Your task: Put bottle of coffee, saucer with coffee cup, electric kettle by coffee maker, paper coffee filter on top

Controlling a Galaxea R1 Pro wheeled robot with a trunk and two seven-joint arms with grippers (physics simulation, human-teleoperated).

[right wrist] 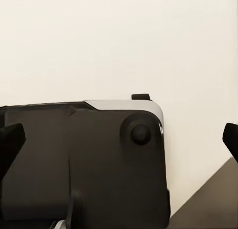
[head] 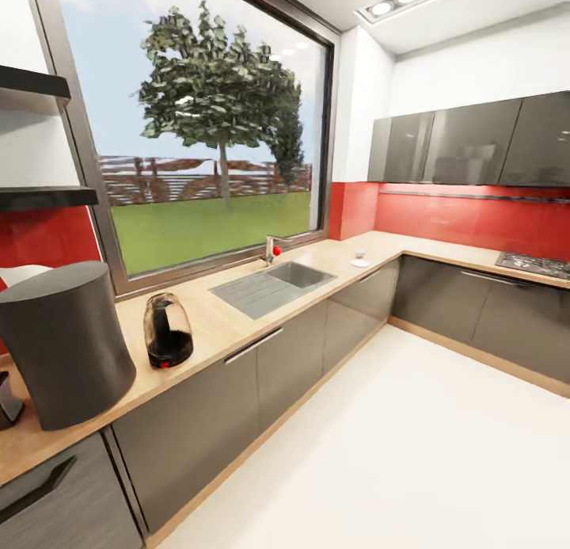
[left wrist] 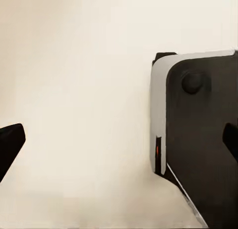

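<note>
The coffee maker [head: 67,343], a dark-grey column, stands on the light wood countertop [head: 214,319] at the left. Just to its right is the electric kettle [head: 167,329], with its red switch facing front. Far along the counter, past the sink [head: 273,286], the small white coffee cup [head: 360,253] rests on the saucer [head: 360,263]. The lower black kitchen shelf [head: 43,197] appears bare. A dark object [head: 8,398] cut by the frame edge sits left of the coffee maker; I cannot tell whether it is the bottle of coffee. My left gripper [left wrist: 119,144] and right gripper [right wrist: 119,142] are open, with nothing between the fingers.
A white shape [head: 20,273] peeks from behind the coffee maker's top; what it is I cannot tell. A stove top [head: 532,264] lies on the right counter run under dark wall cabinets [head: 475,145]. White floor [head: 412,454] spreads in front of the grey cabinet fronts.
</note>
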